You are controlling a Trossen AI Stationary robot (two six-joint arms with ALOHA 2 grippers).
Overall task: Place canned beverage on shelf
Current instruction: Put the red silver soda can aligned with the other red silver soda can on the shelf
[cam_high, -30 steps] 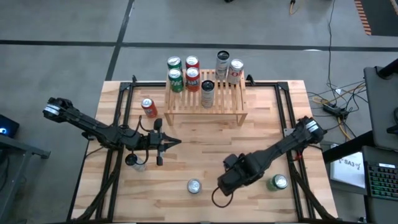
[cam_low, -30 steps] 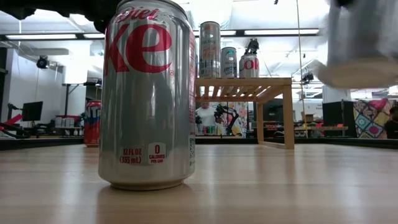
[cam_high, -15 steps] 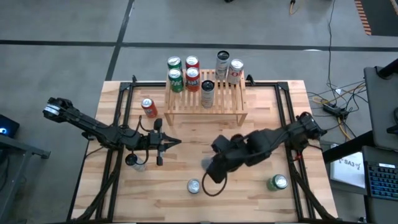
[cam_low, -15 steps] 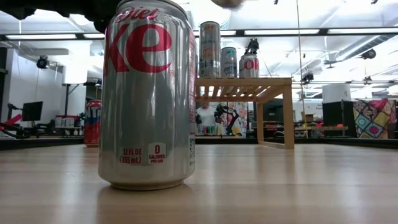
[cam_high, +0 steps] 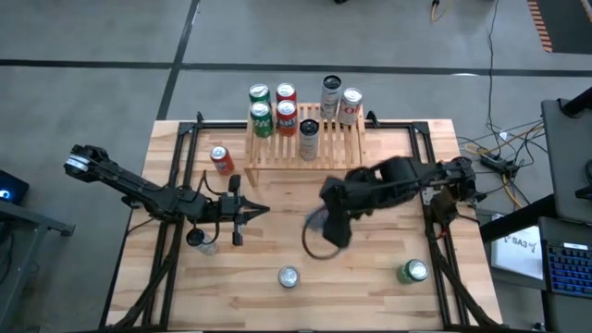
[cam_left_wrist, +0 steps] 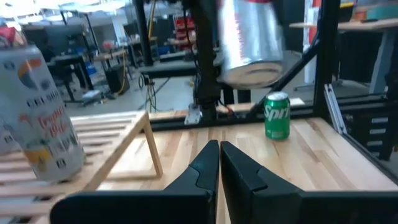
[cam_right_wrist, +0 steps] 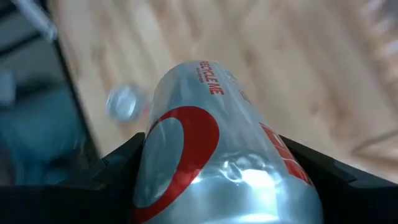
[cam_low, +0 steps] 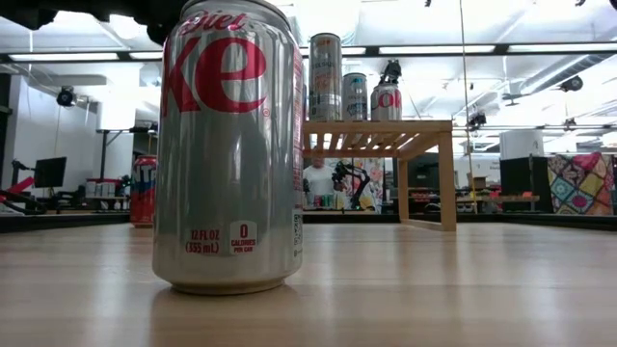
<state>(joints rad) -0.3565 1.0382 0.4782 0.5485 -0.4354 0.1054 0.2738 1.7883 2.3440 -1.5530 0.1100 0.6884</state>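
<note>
- Right now the right gripper [cam_high: 326, 222] hangs above the table [cam_high: 388, 296], in front of the shelf [cam_high: 305, 159], its fingers [cam_right_wrist: 121, 163] clamped on either side of a silver-and-red can [cam_right_wrist: 211, 165].
- From the left wrist view that same can [cam_left_wrist: 249, 40] hangs in the air, clear of the tabletop, with a green can [cam_left_wrist: 277, 116] standing on the wood beyond it.
- Over at the shelf, a low light-wood slatted rack at the table's far edge, seven cans stand: two green [cam_high: 261, 118], two red [cam_high: 286, 115] and three silver ones [cam_high: 331, 95].
- Beside the shelf's left end a red can [cam_high: 221, 161] stands on the table.
- Nearer the front edge, well away from the shelf, another silver can [cam_high: 289, 277] stands alone; the low view shows its Diet Coke label [cam_low: 229, 145] close up.
- Meanwhile the left gripper [cam_high: 257, 213] waits to the front-left of the shelf, its fingers [cam_left_wrist: 205, 168] pressed together on nothing.
</note>
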